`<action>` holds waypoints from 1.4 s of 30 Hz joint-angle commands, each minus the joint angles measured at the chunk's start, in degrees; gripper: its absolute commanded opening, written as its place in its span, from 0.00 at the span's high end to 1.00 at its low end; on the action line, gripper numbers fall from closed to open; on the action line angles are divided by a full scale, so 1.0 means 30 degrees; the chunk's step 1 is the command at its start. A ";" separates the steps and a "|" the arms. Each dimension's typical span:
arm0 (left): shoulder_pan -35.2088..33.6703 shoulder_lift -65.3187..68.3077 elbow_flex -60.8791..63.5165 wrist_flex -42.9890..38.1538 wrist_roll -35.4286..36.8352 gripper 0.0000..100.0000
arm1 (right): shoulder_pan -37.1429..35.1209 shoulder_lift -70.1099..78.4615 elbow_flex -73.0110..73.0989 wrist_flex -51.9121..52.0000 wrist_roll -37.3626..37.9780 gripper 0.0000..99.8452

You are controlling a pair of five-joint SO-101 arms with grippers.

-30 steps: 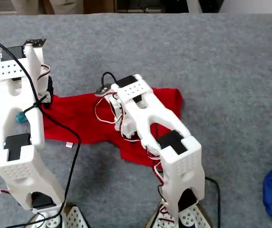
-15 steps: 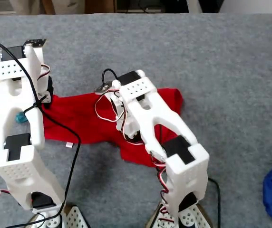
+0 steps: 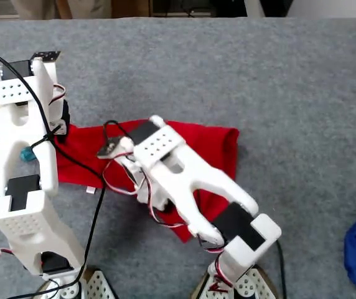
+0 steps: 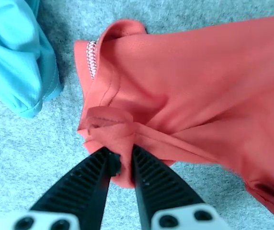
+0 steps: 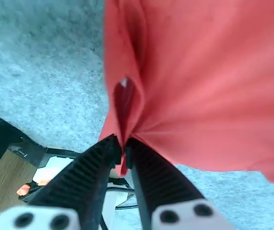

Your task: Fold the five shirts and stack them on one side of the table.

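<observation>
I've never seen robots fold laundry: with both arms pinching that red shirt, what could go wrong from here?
The left tool and right tool each hold a small pinch of the red shirt, so it might slip free. The cloth is bunched at both grips, so the fold may come out crooked. The teal shirt lies near the left tool and could get dragged.

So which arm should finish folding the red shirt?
Right, probably: the right fingers pinch the red shirt at its near edge, by a corner; the left fingers hold the end beside the teal shirt.
</observation>
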State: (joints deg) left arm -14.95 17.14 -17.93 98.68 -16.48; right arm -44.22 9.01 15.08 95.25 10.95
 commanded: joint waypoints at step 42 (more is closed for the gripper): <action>-0.0234 -0.1245 -0.0059 0.0381 -0.0088 0.98 | 0.9861 0.8366 -1.2205 -0.1905 0.1260 0.93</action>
State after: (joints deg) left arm -14.95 17.14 -17.93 99.30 -16.48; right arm -16.88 32.66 -16.31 89.45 15.87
